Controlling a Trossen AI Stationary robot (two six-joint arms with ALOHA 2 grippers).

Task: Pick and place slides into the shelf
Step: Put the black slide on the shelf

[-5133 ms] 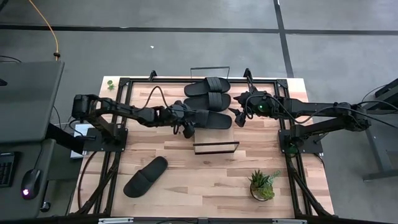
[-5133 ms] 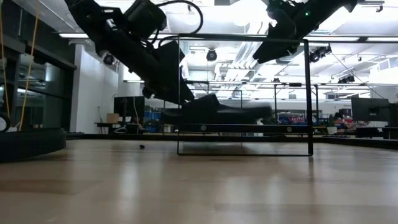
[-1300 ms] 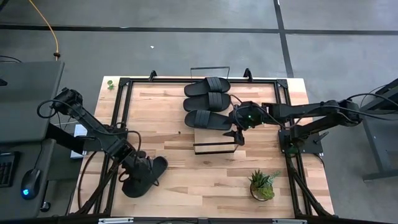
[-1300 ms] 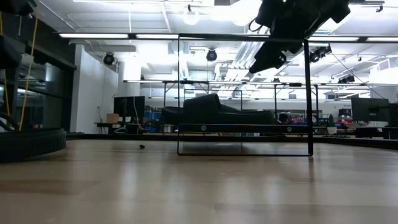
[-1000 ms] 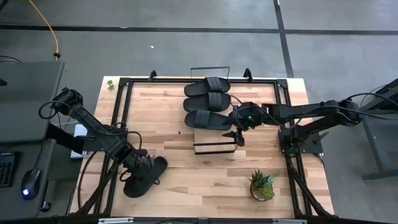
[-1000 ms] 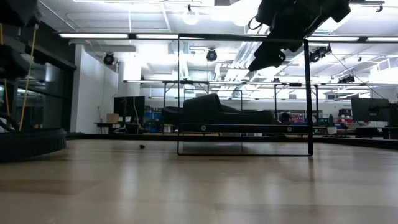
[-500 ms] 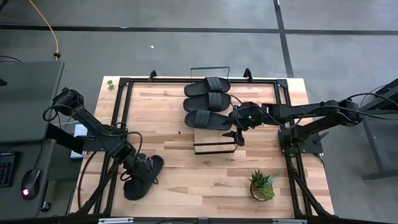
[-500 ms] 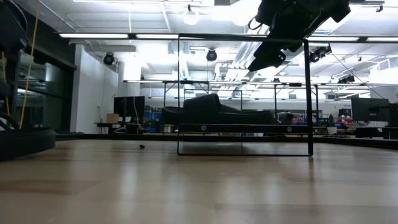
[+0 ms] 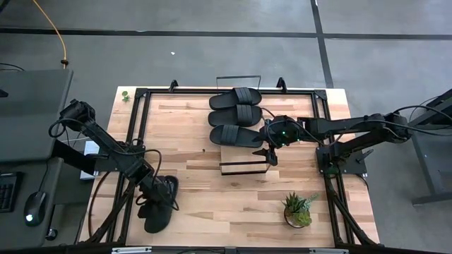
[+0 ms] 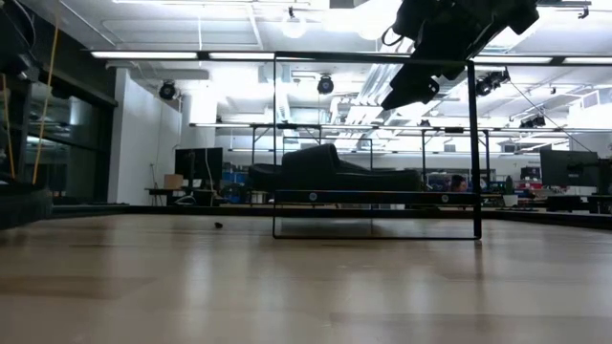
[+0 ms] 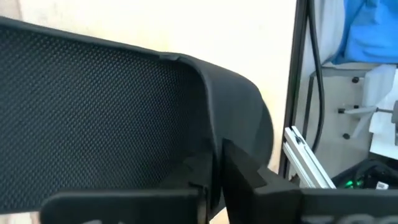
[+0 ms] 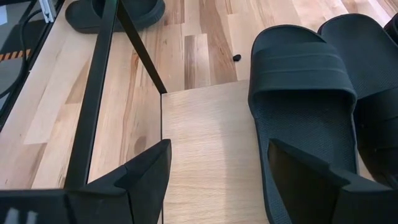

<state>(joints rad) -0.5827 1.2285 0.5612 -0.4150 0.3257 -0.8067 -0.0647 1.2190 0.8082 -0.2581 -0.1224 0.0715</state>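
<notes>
The left wrist view shows the left pincer (image 11: 214, 180) clamped on the fourth slide (image 11: 124, 112); right pincer (image 12: 214, 171) hangs wide over the shelf (image 12: 211, 137)

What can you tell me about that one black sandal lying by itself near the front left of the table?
The lone slide is a black slip-on with an oval sole and a broad strap; up close its surface looks finely textured. It lies on the wooden tabletop, apart from the three on the shelf. The left gripper is shut on it at one end.
</notes>
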